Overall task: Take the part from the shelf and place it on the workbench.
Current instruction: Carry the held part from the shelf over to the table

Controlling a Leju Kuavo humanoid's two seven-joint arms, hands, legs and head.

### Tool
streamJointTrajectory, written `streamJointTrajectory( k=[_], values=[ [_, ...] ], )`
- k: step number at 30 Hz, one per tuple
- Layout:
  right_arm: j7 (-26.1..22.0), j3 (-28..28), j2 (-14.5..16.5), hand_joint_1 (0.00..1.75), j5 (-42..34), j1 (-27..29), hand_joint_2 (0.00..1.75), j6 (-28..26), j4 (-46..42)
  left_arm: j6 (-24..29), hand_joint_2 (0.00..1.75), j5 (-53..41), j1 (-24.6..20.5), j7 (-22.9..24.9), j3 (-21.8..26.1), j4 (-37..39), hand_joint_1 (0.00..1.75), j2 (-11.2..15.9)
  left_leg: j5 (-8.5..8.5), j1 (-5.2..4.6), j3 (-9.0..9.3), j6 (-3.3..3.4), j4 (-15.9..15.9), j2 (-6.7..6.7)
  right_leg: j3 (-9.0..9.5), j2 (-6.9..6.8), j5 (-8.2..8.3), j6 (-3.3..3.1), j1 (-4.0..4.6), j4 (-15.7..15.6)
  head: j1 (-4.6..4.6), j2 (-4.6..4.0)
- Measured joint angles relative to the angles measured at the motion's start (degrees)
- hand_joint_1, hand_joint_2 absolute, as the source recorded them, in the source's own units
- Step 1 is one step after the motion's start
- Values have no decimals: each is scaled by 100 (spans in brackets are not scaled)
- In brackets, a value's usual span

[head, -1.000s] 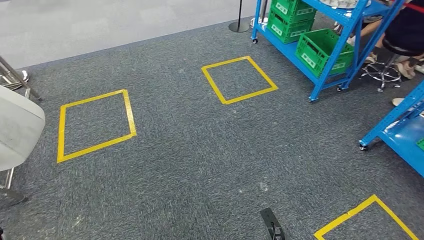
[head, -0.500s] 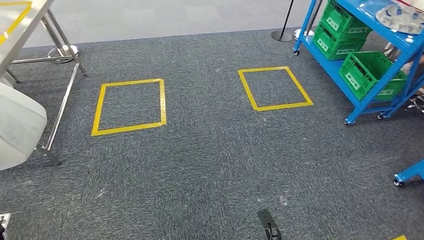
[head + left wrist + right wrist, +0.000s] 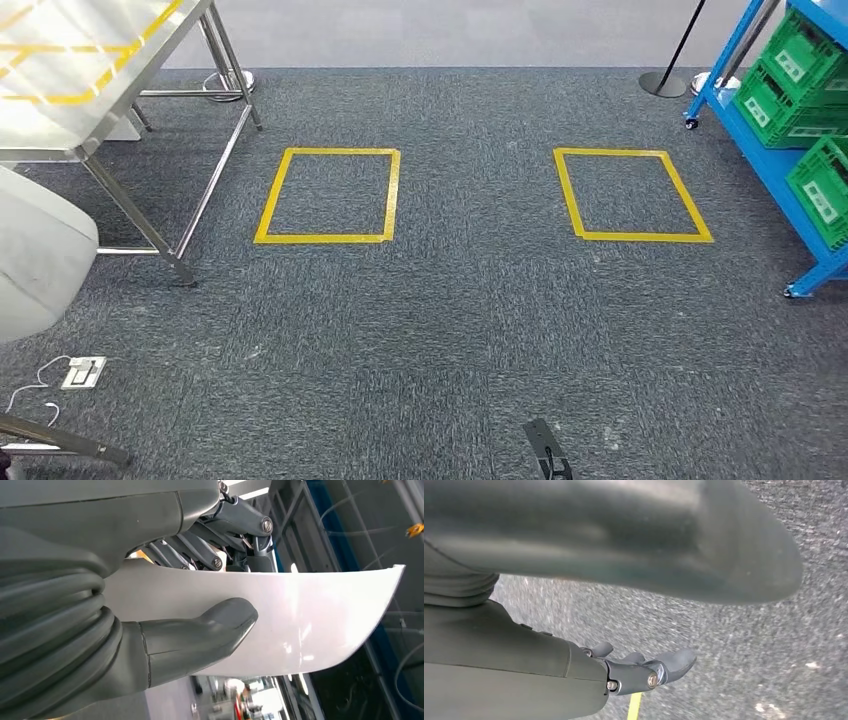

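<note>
The part [image 3: 40,255] is a white curved panel at the left edge of the head view. In the left wrist view my left hand [image 3: 75,605] grips this white part [image 3: 310,620], with the thumb [image 3: 200,635] pressed on its face and the dark fingers [image 3: 200,550] behind it. The steel workbench [image 3: 100,80], marked with yellow tape lines, stands at the upper left. The blue shelf [image 3: 770,150] is at the right edge. My right hand [image 3: 524,665] hangs over the carpet with its fingers apart and nothing in it.
Green crates [image 3: 800,70] sit in the blue shelf. Two yellow tape squares [image 3: 325,238] [image 3: 640,237] mark the grey carpet ahead. A stanchion base [image 3: 665,83] stands near the shelf. A floor socket with a cable [image 3: 83,371] lies at the lower left.
The camera has turned left: the workbench has come into view at the upper left and the blue shelf has slid towards the right edge. The white part stays at the left edge.
</note>
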Motion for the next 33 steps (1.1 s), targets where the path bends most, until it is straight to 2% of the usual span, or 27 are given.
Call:
streamJointTrajectory(
  k=[1, 2, 3, 4, 5, 6, 8, 9, 10, 12, 13, 14, 16, 17, 18, 19, 20, 21, 23, 24, 25, 27, 28, 30, 31, 32, 33],
  values=[
    [-7, 0, -2, 0, 1, 12, 0, 4, 0, -1, 175, 29, -4, -15, 1, 14, 175, 16, -204, -3, -184, -21, 397, 147, -2, -89, -7, -18, 8, -1, -13, 0],
    [-13, 0, -3, 0, 3, 24, 0, 10, 0, -1, 175, 63, -3, -33, 1, 31, 175, 29, -359, 1, -351, -41, 770, 209, -4, -184, -13, -26, 15, 1, -15, 0],
    [-18, 0, -4, 0, 6, 30, 0, 14, 0, -2, 175, 93, 0, -50, 1, 51, 175, 47, -416, 4, -444, -54, 993, 229, -5, -281, -19, -30, 18, 2, -15, 0],
    [-22, 0, -4, 0, 8, 31, 0, 17, 0, -2, 175, 122, 1, -64, 1, 69, 175, 67, -363, 5, -424, -62, 995, 243, -3, -375, -26, -29, 18, 5, -16, 0],
    [-21, 0, -4, 0, 10, 26, 0, 18, 0, -2, 175, 144, 1, -75, 1, 81, 175, 86, -216, 6, -279, -65, 759, 276, 4, -462, -37, -22, 17, 11, -17, 0],
    [-18, 0, -3, 0, 10, 19, 0, 17, 0, -2, 175, 155, 0, -83, 1, 87, 175, 98, -26, 4, -44, -60, 355, 360, 16, -544, -55, -10, 17, 21, -17, 0],
    [-12, 0, -2, 0, 10, 5, 0, 16, 0, 0, 175, 169, -5, -93, 1, 87, 175, 107, 197, -27, 363, 16, -346, 569, 37, -679, -104, 39, 44, 54, -13, 0],
    [-11, 0, -2, 0, 11, 0, 0, 15, 0, 3, 175, 169, -7, -96, 0, 86, 175, 110, 230, -40, 452, 69, -512, 620, 47, -736, -124, 65, 59, 67, -6, 0],
    [-12, 0, -2, 0, 11, -4, 0, 14, 0, 10, 175, 169, -7, -98, -1, 87, 175, 118, 219, -56, 462, 124, -547, 600, 57, -794, -138, 92, 73, 72, 0, 0],
    [-21, 0, -5, 0, 14, -15, 0, 20, 0, 33, 175, 169, -6, -98, -1, 89, 175, 151, 244, -42, 450, 201, -566, 455, 79, -863, -167, 150, 64, 79, 6, 0],
    [-31, 0, -7, 0, 15, -19, 0, 28, 0, 47, 175, 172, -11, -102, -1, 90, 175, 169, 255, -28, 454, 231, -580, 394, 65, -775, -220, 186, 51, 136, 6, 0],
    [-45, 0, -9, 0, 17, -22, 0, 40, 0, 62, 175, 178, -19, -104, -1, 91, 175, 185, 269, -9, 458, 260, -595, 337, -7, -612, -330, 221, 33, 303, 14, 0],
    [-68, 0, -16, 0, 19, -11, 0, 56, 0, 87, 175, 196, -33, -108, -1, 97, 175, 199, 284, 11, 446, 295, -602, 217, -340, -243, -677, 272, 0, 998, 33, 0],
    [-73, 0, -20, 0, 19, -2, 0, 60, 0, 95, 175, 204, -33, -107, -1, 102, 175, 202, 287, 12, 434, 304, -597, 148, -544, -160, -836, 283, -8, 1400, 43, 0],
    [-75, 0, -25, 0, 18, 8, 0, 60, 0, 100, 175, 210, -28, -108, -1, 105, 175, 203, 289, 12, 424, 305, -590, 70, -703, -132, -905, 287, -12, 1690, 45, 0],
    [-75, 0, -28, 0, 18, 12, 0, 59, 0, 104, 175, 213, -23, -108, -1, 109, 175, 204, 290, 15, 418, 302, -579, -12, -773, -122, -866, 285, -14, 1785, 46, 0],
    [-75, 0, -28, 0, 18, 11, 0, 58, 0, 111, 175, 215, -20, -107, -1, 110, 175, 206, 291, 20, 417, 293, -567, -95, -721, -106, -709, 278, -20, 1625, 48, 0],
    [-75, 0, -28, 0, 20, 8, 0, 57, 0, 120, 175, 215, -18, -105, -1, 109, 175, 210, 291, 28, 417, 279, -554, -180, -578, -54, -483, 273, -31, 1284, 48, 0],
    [-76, 0, -28, 0, 27, 5, 0, 57, 1, 146, 175, 215, -22, -104, -1, 99, 175, 219, 294, 39, 398, 220, -530, -333, -235, 230, -153, 264, -64, 498, 48, 0],
    [-76, 0, -28, 0, 33, 6, 0, 60, 1, 161, 175, 215, -26, -104, -1, 93, 175, 228, 305, 39, 377, 179, -529, -399, -139, 333, -92, 258, -72, 274, 48, 0],
    [-76, 0, -28, 0, 39, 7, 0, 62, 2, 175, 175, 217, -27, -103, 1, 87, 175, 243, 322, 41, 356, 131, -542, -467, -106, 389, -92, 241, -68, 183, 49, 0],
    [-76, -1, -28, 0, 52, 5, 0, 67, 2, 197, 175, 224, -18, -100, 7, 80, 175, 297, 371, 52, 319, 37, -592, -595, -89, 257, -67, 173, -54, 161, 50, 0],
    [-77, -1, -27, 0, 58, 2, 0, 69, 2, 205, 175, 228, -10, -100, 14, 76, 175, 332, 366, 48, 295, 4, -583, -555, -79, 186, -47, 126, -57, 142, 47, 0],
    [-76, -2, -26, 0, 67, 4, 0, 69, 2, 216, 175, 232, -11, -99, 28, 69, 175, 393, 165, 21, 126, -32, -264, -218, -70, 26, -16, 40, -66, 103, 25, 0],
    [-76, -2, -26, 0, 70, 10, 0, 66, 2, 218, 175, 233, -12, -98, 33, 68, 175, 407, -28, 7, -27, -37, 78, 8, -71, -55, -16, 10, -46, 100, 13, 0],
    [-75, -2, -26, 0, 72, 19, 0, 63, 2, 219, 175, 234, -14, -96, 36, 68, 175, 415, -223, 2, -203, -42, 475, 148, -74, -142, -23, -11, -25, 101, 5, 0],
    [-74, -2, -26, 0, 74, 27, 0, 61, 2, 219, 175, 237, -11, -93, 36, 71, 175, 420, -360, 2, -347, -45, 815, 208, -76, -235, -31, -24, -5, 103, 5, 0]
  ],
)
